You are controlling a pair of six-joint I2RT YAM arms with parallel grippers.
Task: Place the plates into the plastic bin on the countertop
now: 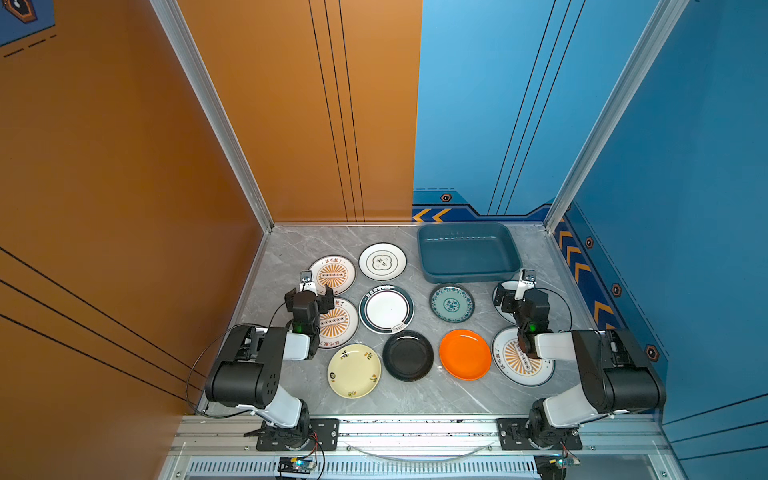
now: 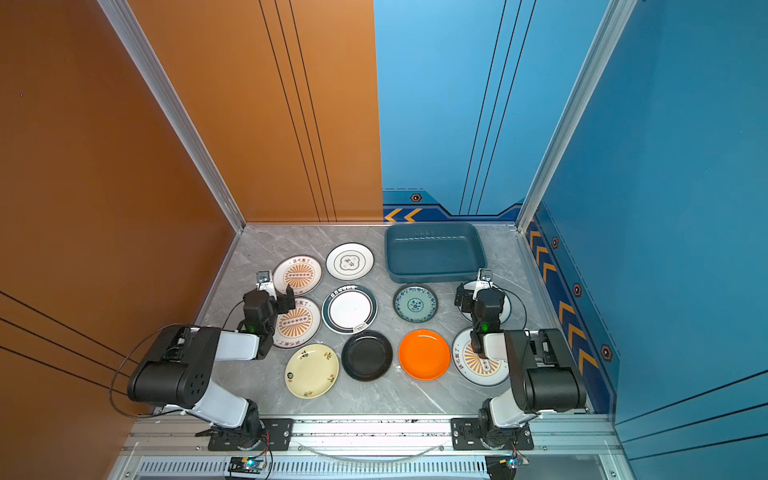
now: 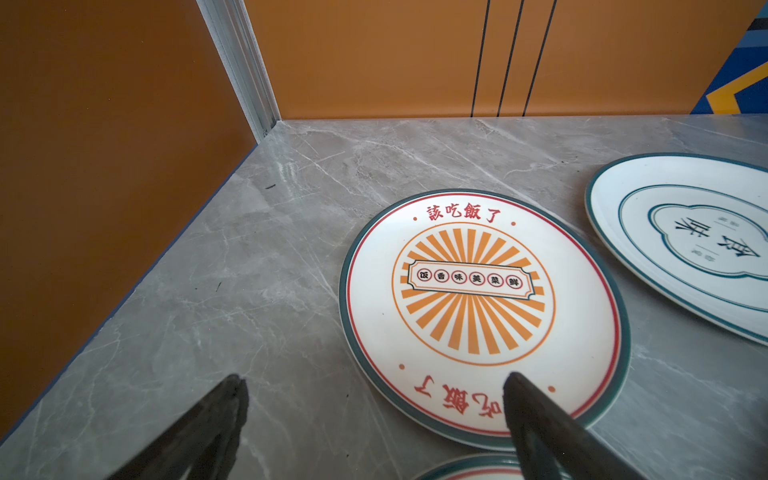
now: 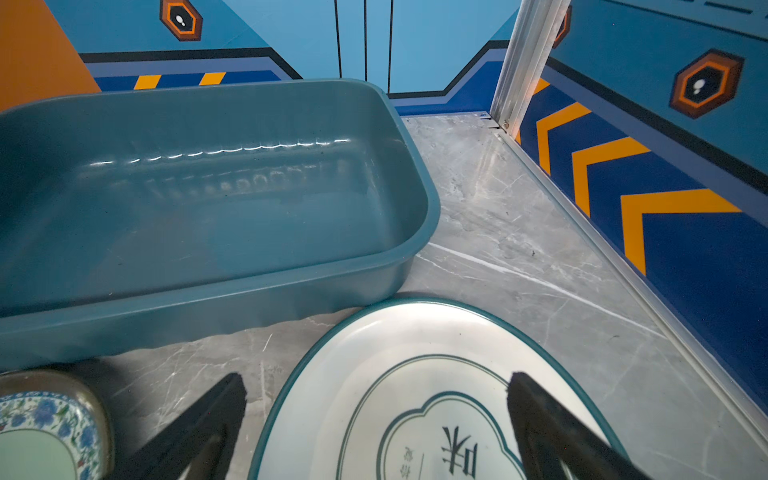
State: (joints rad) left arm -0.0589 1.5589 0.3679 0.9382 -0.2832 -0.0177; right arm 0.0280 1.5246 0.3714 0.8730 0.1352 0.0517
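Plates (image 1: 386,309) are all lying flat on the surface (image 1: 415,399), and none are in the plastic bin (image 1: 465,275) yet; it's sitting empty. Left fingers (image 3: 540,424) are standing wide apart and holding nothing. One is hanging over the near rim of a sunburst plate (image 3: 473,291), the other over bare surface beside it. Right fingers (image 4: 548,424) are spread and empty too, with the rim of a white ringed plate (image 4: 415,374) lying between them. The bin is sitting just beyond that plate and a teal patterned plate (image 4: 41,424) just off to one side. I'm reading the plates as stiff, glossy and shallow, ceramic or melamine, can't tell which. So I'm expecting them to be slippery in the grip and chip-prone if dropped. Lying flat, they're offering only the lip. I'm thinking one finger on top and one wedging under the raised edge, biting well in because the plate will be hanging off to one side. The ringed plate is looking like the easiest pick, with the bin straight ahead of the right fingers.
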